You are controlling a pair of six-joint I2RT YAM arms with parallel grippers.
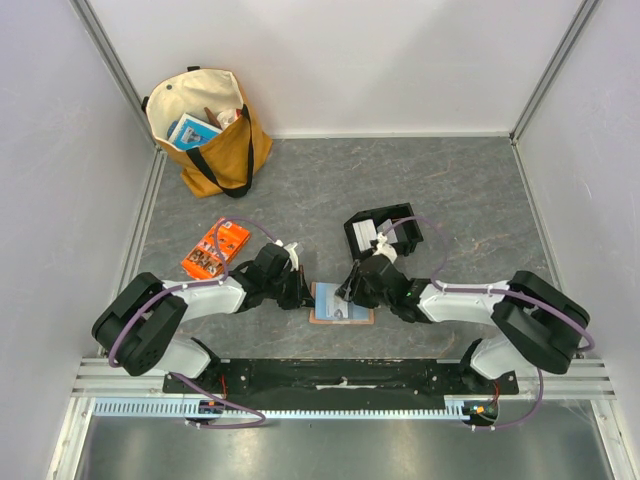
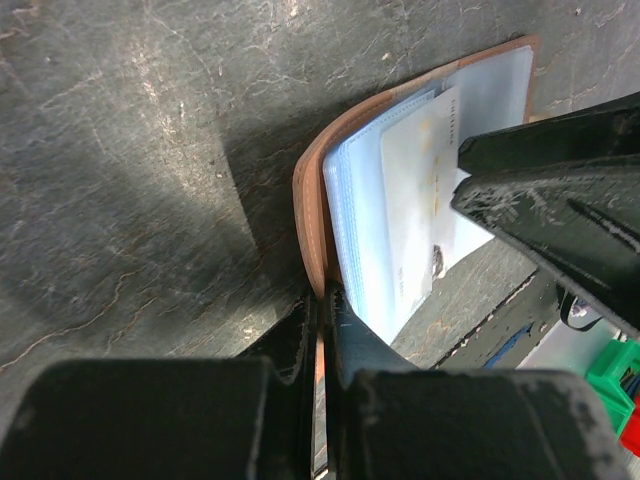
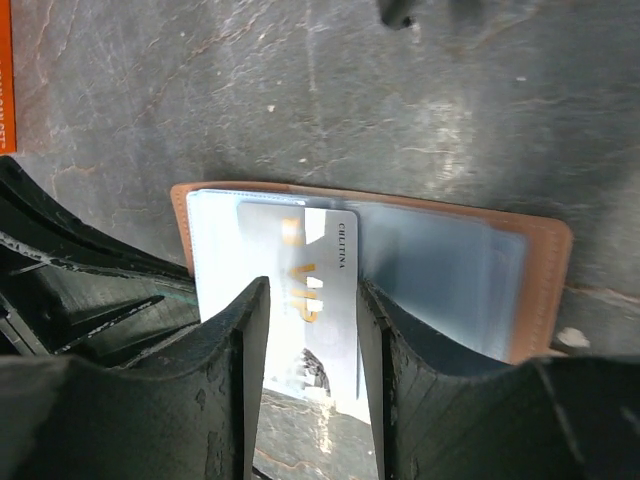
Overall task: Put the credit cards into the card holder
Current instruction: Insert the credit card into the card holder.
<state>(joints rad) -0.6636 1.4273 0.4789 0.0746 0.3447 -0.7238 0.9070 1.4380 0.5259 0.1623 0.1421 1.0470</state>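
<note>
The card holder point(image 3: 450, 255) lies open on the tabletop point(image 3: 300, 100), between the two arms. The left fingers point(image 2: 290, 350) are clamped on its brown edge. The right fingers point(image 3: 235, 360) are part open over one credit card point(image 3: 300, 260). This card rests on the light-blue slotted face, its near end within the holder's edge.

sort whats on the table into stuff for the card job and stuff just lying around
For the job:
- credit card, on the holder under the right hand
- card holder, open, its edge pinched by the left hand

Lying about:
- orange packet
- tote bag
- black tray, pale items inside too small to name
</note>
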